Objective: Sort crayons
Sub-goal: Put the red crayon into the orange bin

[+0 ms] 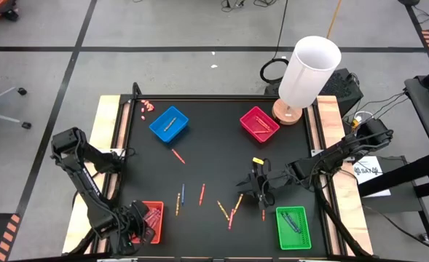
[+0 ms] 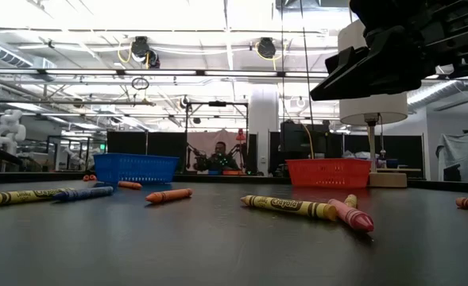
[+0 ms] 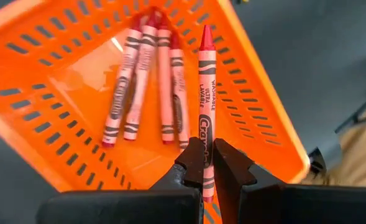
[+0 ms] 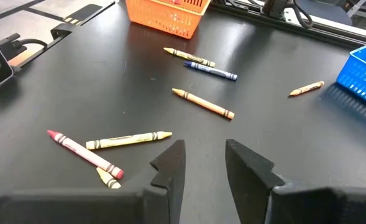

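My left gripper (image 3: 209, 163) hangs at the table's near left over the orange-red tray (image 3: 40, 43), shut on a red crayon (image 3: 205, 81). Several red crayons (image 3: 146, 81) lie flat on that tray's floor. My right gripper (image 4: 204, 158) is open with nothing between its fingers, right of the middle (image 1: 261, 191), slanting low over the black table. Loose crayons lie before it: a red one (image 4: 83, 152), a yellow one (image 4: 130, 140), an orange one (image 4: 202, 102) and a blue one (image 4: 210, 71). My left gripper pinches the red crayon between its two fingers (image 3: 192, 163), on the wrapped shaft near the blunt end (image 3: 206, 146). The fingers come from above, pointing steeply down, and the crayon runs along them. Its pointed tip (image 3: 205, 37) sticks out over the tray's floor beside the crayons lying there.
A blue tray (image 1: 169, 124) and a magenta tray (image 1: 259, 124) stand at the far side, a green tray (image 1: 293, 227) at the near right. A white lamp (image 1: 309, 73) stands at the far right corner. More crayons (image 1: 229, 209) lie scattered across the near middle.
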Robot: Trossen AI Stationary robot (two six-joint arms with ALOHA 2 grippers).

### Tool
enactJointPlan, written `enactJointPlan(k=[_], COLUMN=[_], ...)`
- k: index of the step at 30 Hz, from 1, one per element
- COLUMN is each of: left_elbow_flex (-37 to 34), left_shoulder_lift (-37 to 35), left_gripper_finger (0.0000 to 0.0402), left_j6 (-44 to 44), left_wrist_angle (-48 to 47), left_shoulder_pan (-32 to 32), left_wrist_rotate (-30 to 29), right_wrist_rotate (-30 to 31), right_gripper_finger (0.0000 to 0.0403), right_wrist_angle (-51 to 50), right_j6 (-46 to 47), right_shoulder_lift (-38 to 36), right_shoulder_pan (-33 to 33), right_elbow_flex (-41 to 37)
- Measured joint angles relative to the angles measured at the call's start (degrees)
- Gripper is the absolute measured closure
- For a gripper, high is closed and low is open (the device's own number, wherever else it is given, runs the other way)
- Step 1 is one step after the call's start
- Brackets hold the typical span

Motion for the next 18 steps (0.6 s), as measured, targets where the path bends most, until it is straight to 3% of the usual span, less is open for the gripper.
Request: enactJointPlan(k=[10,18], left_elbow_flex=[0.0,0.0], left_shoulder_lift=[0.0,0.8], left_gripper_finger=[0.0381,0.0339], left_j6=[-2.4,-2.3], left_wrist_angle=[-4.5,-4.1], left_shoulder_pan=[0.0,0.0], left_wrist_rotate=[1.2,1.3], right_wrist_rotate=[0.0,0.0], right_gripper_finger=[0.0303,0.0303], right_wrist_angle=[0.0,0.0], right_j6=[-0.1,-0.1], right_shoulder_lift=[0.0,0.0], right_shoulder_pan=[0.0,0.0], right_elbow_flex=[0.0,0.0])
